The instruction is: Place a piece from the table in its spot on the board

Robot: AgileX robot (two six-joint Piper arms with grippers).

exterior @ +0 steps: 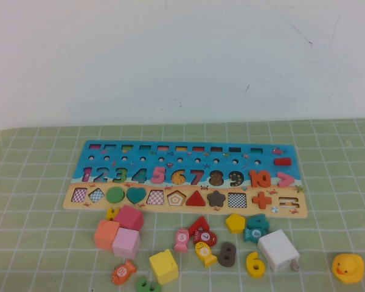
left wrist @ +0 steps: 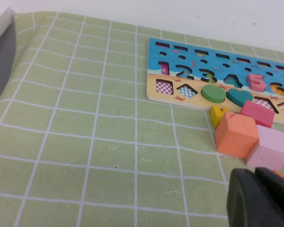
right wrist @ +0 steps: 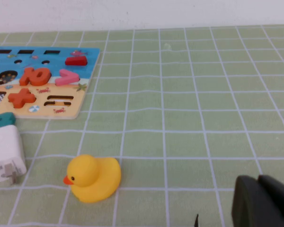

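The piece, a small flat yellow numeral 6 (exterior: 254, 263), lies on the table (exterior: 328, 201) near the front, left of a white block. The board (exterior: 188, 155) lies across the middle, blue above and tan below, with the 6 cut-out (exterior: 178, 177) in the numeral row. The board also shows in the left wrist view (left wrist: 154, 47) and the right wrist view (right wrist: 66, 101). Neither arm shows in the high view. My left gripper (left wrist: 255, 189) is shut and empty, well above the cloth near the pink cube. My right gripper (right wrist: 259, 198) is shut and empty, right of the duck.
Before the board lie orange (exterior: 106, 234), pink (exterior: 126, 243), magenta (exterior: 129, 217) and yellow (exterior: 163, 266) cubes, a yellow pentagon (exterior: 235, 222), a brown 8 (exterior: 226, 254), fish pieces, a white block (exterior: 278, 250) and a rubber duck (exterior: 347, 267). A dark object stands at the far left (left wrist: 0, 61).
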